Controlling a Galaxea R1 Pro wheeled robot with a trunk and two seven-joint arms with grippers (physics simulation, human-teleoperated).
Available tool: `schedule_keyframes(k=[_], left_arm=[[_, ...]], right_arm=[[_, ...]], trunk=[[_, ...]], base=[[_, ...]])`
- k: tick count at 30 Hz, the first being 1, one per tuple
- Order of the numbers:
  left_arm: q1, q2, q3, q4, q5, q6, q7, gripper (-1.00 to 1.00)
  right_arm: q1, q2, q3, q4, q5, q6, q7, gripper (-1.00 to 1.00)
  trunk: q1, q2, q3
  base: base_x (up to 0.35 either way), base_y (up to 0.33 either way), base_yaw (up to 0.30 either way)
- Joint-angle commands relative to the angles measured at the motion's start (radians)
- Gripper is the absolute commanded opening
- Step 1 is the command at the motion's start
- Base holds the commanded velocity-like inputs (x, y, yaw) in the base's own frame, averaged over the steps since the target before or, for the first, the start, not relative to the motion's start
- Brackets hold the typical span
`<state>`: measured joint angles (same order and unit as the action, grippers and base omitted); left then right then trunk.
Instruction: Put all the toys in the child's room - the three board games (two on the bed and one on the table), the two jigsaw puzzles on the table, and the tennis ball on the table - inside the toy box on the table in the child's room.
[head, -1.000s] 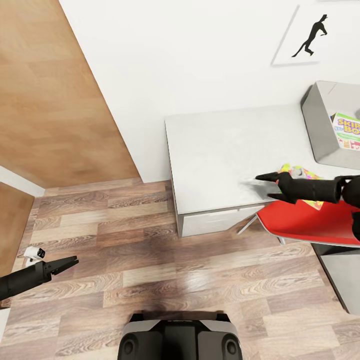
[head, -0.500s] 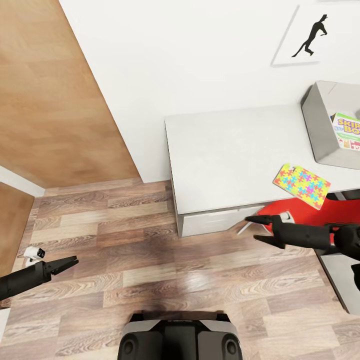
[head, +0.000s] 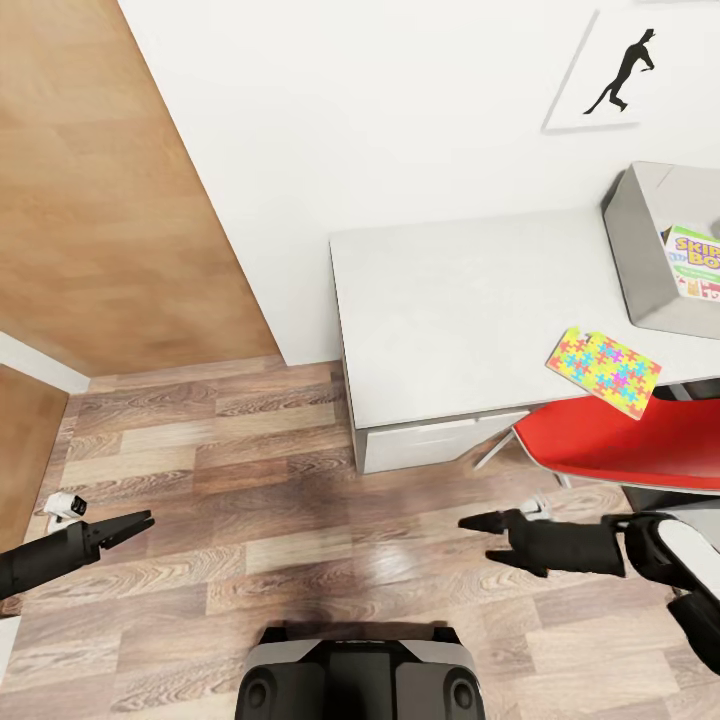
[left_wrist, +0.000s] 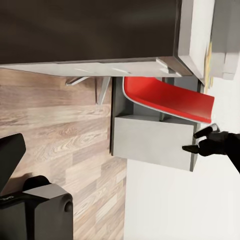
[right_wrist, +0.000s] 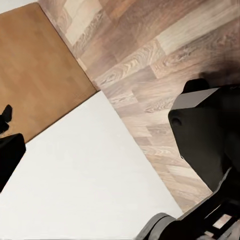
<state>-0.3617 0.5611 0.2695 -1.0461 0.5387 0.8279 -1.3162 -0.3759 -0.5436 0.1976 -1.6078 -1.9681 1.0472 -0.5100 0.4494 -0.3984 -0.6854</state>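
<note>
Both arms low and spread wide, claws empty.

Left arm reaches in from the left edge of the head view, dark forearm angled slightly upward, left claw (head: 138, 521) pointing right with its fingers a little parted and nothing between them. Right arm comes in from the lower right, white elbow joint bent, black forearm lying nearly level, right claw (head: 480, 523) pointing left, its two fingers spread in a narrow V and holding nothing. From the left wrist camera the right claw (left_wrist: 196, 140) shows as a black shape with its fingers apart. The robot's dark grey base (head: 360, 675) sits between the two arms, low in the head view.
</note>
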Motion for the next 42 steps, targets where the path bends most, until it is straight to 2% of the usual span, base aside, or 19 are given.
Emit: schedule_keyframes(k=[1,7,8,9,10,14,16,17,19,20,23,24,27,30,35,36,37,39,42], left_arm=[[0.000,0.000,0.000,0.000,0.003,0.010,-0.001,1.00],[0.000,0.000,0.000,0.001,0.002,0.009,-0.001,1.00],[0.000,0.000,0.000,0.003,0.002,0.009,-0.001,1.00],[0.000,0.000,0.001,0.005,0.002,0.008,-0.001,1.00],[0.000,0.000,0.001,0.010,0.001,0.007,0.000,1.00],[0.000,0.000,0.002,0.017,0.001,0.006,0.000,1.00],[0.000,0.000,0.002,0.019,0.001,0.006,0.001,1.00],[0.000,0.000,0.002,0.020,0.000,0.005,0.002,1.00],[0.000,0.000,0.002,0.023,0.000,0.005,0.003,1.00],[0.000,0.000,0.002,0.028,-0.002,0.004,0.006,1.00],[0.000,0.000,0.002,0.045,-0.009,0.003,0.009,1.00],[-0.001,0.000,0.003,0.060,-0.018,0.000,0.011,1.00],[-0.001,0.000,0.003,0.080,-0.037,-0.010,0.013,1.00],[-0.002,-0.002,0.002,0.092,-0.077,-0.026,0.016,1.00],[-0.002,-0.008,0.001,0.101,-0.155,-0.037,0.035,1.00],[-0.002,-0.010,0.000,0.102,-0.188,-0.039,0.050,1.00],[-0.002,-0.011,0.000,0.103,-0.205,-0.040,0.059,1.00],[-0.002,-0.014,-0.001,0.123,-0.273,-0.049,0.101,1.00],[-0.002,-0.015,-0.001,0.161,-0.314,-0.085,0.136,1.00]], right_arm=[[0.015,0.024,0.023,0.000,0.072,0.000,-0.008,1.00],[0.042,0.142,0.050,0.027,0.355,-0.012,-0.006,1.00],[0.047,0.182,0.053,0.050,0.462,-0.038,-0.006,1.00],[0.051,0.200,0.055,0.066,0.518,-0.057,-0.006,1.00],[0.060,0.236,0.060,0.112,0.645,-0.113,-0.006,1.00],[0.074,0.294,0.066,0.226,0.873,-0.252,-0.003,1.00],[0.078,0.321,0.067,0.295,0.973,-0.334,-0.001,1.00],[0.081,0.345,0.068,0.367,1.054,-0.416,0.004,1.00],[0.083,0.369,0.069,0.438,1.115,-0.492,0.013,1.00],[0.084,0.389,0.070,0.504,1.159,-0.559,0.029,1.00],[0.085,0.410,0.070,0.582,1.197,-0.650,0.068,1.00],[0.086,0.417,0.070,0.619,1.213,-0.707,0.102,1.00],[0.087,0.419,0.070,0.654,1.226,-0.772,0.150,1.00],[0.093,0.416,0.069,0.685,1.232,-0.818,0.199,1.00],[0.098,0.415,0.069,0.753,1.239,-0.853,0.227,1.00],[0.099,0.415,0.069,0.775,1.240,-0.865,0.230,1.00],[0.099,0.416,0.069,0.785,1.241,-0.872,0.232,1.00],[0.099,0.414,0.069,0.812,1.242,-0.901,0.236,1.00],[0.100,0.414,0.069,0.822,1.242,-0.917,0.238,1.00]], trunk=[[0.001,-0.002,-0.001],[0.001,-0.002,-0.001],[0.001,-0.002,-0.001],[0.001,-0.002,-0.001],[0.001,-0.002,-0.001],[0.001,-0.002,-0.001],[0.001,-0.002,-0.001],[0.001,-0.002,-0.001],[0.001,-0.002,-0.001],[0.001,-0.002,-0.001],[0.001,-0.002,-0.001],[0.001,-0.002,-0.001],[0.001,-0.002,0.001],[0.001,-0.002,0.004],[0.001,-0.002,0.012],[0.001,-0.002,0.013],[0.001,-0.002,0.015],[0.001,-0.002,0.018],[0.001,-0.002,0.023]], base=[[0.000,0.000,0.000],[0.000,0.000,0.000],[0.000,0.000,0.000],[0.000,0.000,0.000],[0.000,0.000,0.000],[0.000,0.000,0.000],[0.000,0.000,0.000],[0.000,0.000,0.000],[0.000,0.000,0.000],[0.000,0.000,0.000],[0.000,0.000,0.000],[0.000,0.000,-0.006],[0.000,0.000,-0.030],[0.000,0.000,-0.054],[0.000,0.000,-0.022],[0.000,0.000,-0.008],[0.000,0.000,-0.007],[0.000,0.000,-0.004],[0.000,0.000,-0.002]])
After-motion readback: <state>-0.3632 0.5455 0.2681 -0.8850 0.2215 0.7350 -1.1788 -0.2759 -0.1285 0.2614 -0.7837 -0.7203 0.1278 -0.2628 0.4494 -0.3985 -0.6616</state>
